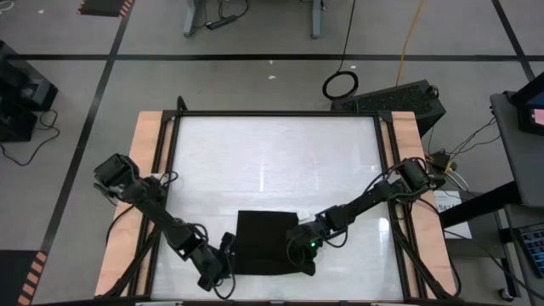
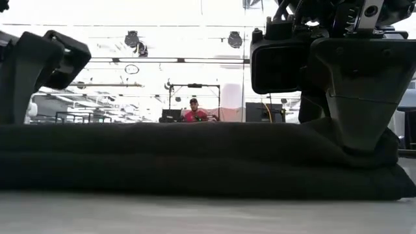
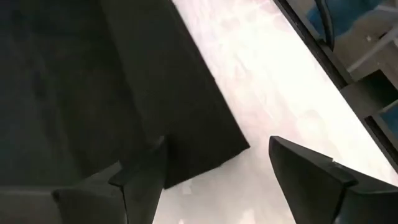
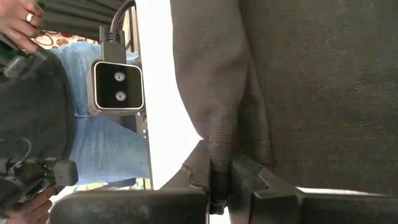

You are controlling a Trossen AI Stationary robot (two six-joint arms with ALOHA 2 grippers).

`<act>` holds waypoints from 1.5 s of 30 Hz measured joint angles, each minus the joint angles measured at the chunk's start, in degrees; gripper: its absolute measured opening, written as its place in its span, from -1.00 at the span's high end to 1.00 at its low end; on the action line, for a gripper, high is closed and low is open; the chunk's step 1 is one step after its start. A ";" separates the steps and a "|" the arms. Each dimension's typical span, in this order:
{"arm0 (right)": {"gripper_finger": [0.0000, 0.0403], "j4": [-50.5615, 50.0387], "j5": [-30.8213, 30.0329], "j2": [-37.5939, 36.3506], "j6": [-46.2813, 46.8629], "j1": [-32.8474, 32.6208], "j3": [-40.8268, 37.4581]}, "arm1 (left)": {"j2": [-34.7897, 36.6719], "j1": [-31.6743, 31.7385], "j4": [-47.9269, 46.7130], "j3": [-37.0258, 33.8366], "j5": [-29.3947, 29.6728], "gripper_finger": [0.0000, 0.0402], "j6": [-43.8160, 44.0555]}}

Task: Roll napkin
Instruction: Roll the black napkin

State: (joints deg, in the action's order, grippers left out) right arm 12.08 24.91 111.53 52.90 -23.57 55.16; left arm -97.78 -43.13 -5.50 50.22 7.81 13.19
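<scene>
The black napkin (image 1: 265, 242) lies folded in a flat rectangle near the table's near edge. In the low view it is a thick dark band (image 2: 195, 159). My left gripper (image 1: 225, 259) is open at the napkin's near left corner (image 3: 239, 146), one finger (image 3: 140, 180) over the cloth and the other (image 3: 311, 174) over bare table. My right gripper (image 1: 303, 253) is shut on the cloth at the napkin's right edge, near its near corner. My left gripper: I cannot tell whether the finger over the cloth touches it. My right gripper pinches a raised ridge of cloth (image 4: 219, 146) between its two fingers, at the napkin's right edge. The fingers come from above, slanting down. The cloth bunches up toward them (image 2: 380, 140), and the rest of the napkin lies on the table.
The white table top (image 1: 272, 161) stretches bare beyond the napkin toward the far edge. Black frame rails (image 1: 387, 170) run along the sides. A small camera (image 4: 117, 87) sits at the near edge, with a person in blue (image 4: 106, 143) behind it. Another person (image 2: 194, 114) is far back in the room.
</scene>
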 joint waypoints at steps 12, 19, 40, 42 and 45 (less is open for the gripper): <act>0.95 -0.03 -1.14 0.02 0.48 0.02 -0.04 | -6.75 0.74 2.60 0.22 0.73 -0.27 10.09; 0.95 -0.05 -1.16 -0.17 0.30 0.04 -0.07 | -7.62 1.50 3.18 0.19 2.74 0.26 12.06; -0.18 -7.71 -26.77 -8.68 -28.42 -11.40 -0.15 | -7.69 2.29 2.09 0.09 -2.57 0.92 15.61; -0.18 -7.74 -30.92 -8.69 -28.56 -13.05 -0.15 | -7.69 2.61 2.07 0.09 -3.68 0.93 16.54; -0.18 -7.76 -37.65 -8.69 -28.82 -15.07 -0.14 | -7.69 3.18 2.16 0.07 -5.28 0.93 17.66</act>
State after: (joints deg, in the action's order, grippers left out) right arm 4.32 -12.74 102.84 24.08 -38.64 55.01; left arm -105.47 -39.96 -3.33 50.28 2.53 30.85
